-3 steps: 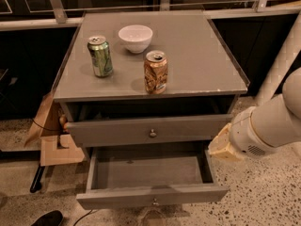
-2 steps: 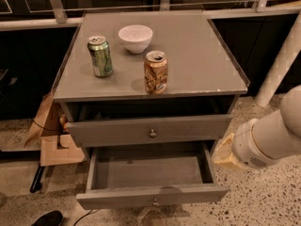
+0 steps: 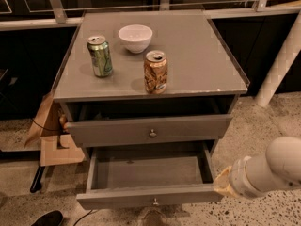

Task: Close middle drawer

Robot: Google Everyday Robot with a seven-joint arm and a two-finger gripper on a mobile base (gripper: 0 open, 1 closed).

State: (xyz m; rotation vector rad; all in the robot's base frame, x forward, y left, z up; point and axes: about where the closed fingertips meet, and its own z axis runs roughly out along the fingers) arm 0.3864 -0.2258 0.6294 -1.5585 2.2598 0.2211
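Note:
The middle drawer (image 3: 150,196) is pulled far out of the grey cabinet, and its inside shows nothing in it. Its small round knob (image 3: 154,202) sits at the centre of the front. The top drawer (image 3: 117,132) above it stands slightly out. My white arm comes in from the lower right. My gripper (image 3: 225,184) is at the right front corner of the middle drawer, close beside the end of its front panel. The lowest drawer is out of view.
On the cabinet top (image 3: 202,55) stand a green can (image 3: 100,56), a white bowl (image 3: 135,37) and an orange-brown can (image 3: 155,72). Cardboard (image 3: 56,147) lies on the floor at the left. A white post (image 3: 282,60) leans at the right. A dark shoe (image 3: 47,218) is at the lower left.
My arm has dropped lower and come forward, from beside the top drawer's right end to the middle drawer's right front corner. The drawers have not moved.

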